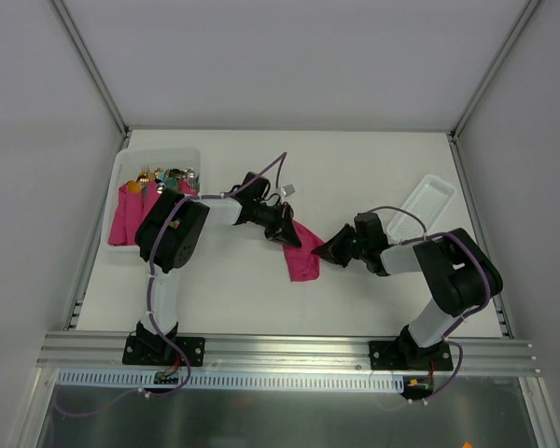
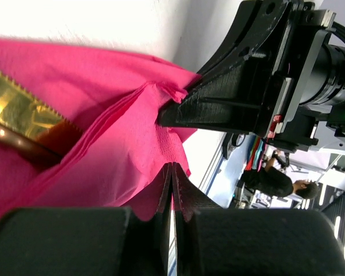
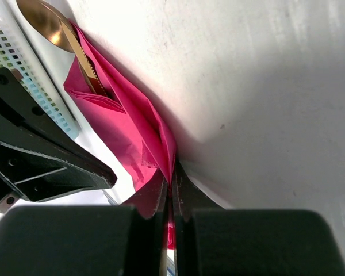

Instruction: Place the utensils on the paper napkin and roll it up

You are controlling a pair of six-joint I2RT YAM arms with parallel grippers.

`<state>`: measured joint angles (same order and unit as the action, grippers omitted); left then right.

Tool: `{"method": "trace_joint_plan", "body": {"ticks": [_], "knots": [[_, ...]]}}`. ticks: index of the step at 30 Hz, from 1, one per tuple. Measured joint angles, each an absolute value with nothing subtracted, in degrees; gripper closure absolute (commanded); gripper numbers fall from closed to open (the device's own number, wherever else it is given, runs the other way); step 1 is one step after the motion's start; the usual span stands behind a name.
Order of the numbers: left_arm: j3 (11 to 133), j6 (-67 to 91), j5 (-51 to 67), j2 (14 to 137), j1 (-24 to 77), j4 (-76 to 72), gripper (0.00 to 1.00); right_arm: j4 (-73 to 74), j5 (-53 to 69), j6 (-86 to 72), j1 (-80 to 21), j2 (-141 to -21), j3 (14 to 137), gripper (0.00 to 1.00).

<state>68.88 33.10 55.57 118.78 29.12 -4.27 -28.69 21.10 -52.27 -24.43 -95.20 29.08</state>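
The paper napkin (image 1: 303,259) lies folded over the utensils near the table's middle, a magenta-pink bundle. My left gripper (image 1: 287,231) is at its far end, jaws shut with the tips (image 2: 172,168) pinching a napkin edge (image 2: 121,167). My right gripper (image 1: 329,250) is at the napkin's right side, shut on a fold of the napkin (image 3: 155,138). A gold spoon bowl (image 3: 43,20) and a serrated gold knife (image 3: 83,57) stick out of the far end. Gold metal (image 2: 20,112) also shows in the left wrist view. No utensil in this bundle shows in the top view.
A white bin (image 1: 159,154) at the back left holds other pink napkin bundles (image 1: 129,213) with mixed cutlery tips. A white perforated tray (image 1: 427,201) lies at the back right. Both arms reach toward the table's middle.
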Motion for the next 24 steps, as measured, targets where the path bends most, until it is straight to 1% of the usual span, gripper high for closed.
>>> {"method": "trace_joint_plan", "body": {"ticks": [13, 24], "knots": [[66.8, 35.7, 56.3, 119.0, 29.1, -6.2, 1.00, -30.3, 21.3, -53.3, -23.1, -94.7, 27.6, 1.00], [66.8, 39.0, 56.4, 123.4, 28.6, -9.5, 1.00, -28.7, 21.3, -52.3, -22.9, -93.3, 27.3, 1.00]]}}
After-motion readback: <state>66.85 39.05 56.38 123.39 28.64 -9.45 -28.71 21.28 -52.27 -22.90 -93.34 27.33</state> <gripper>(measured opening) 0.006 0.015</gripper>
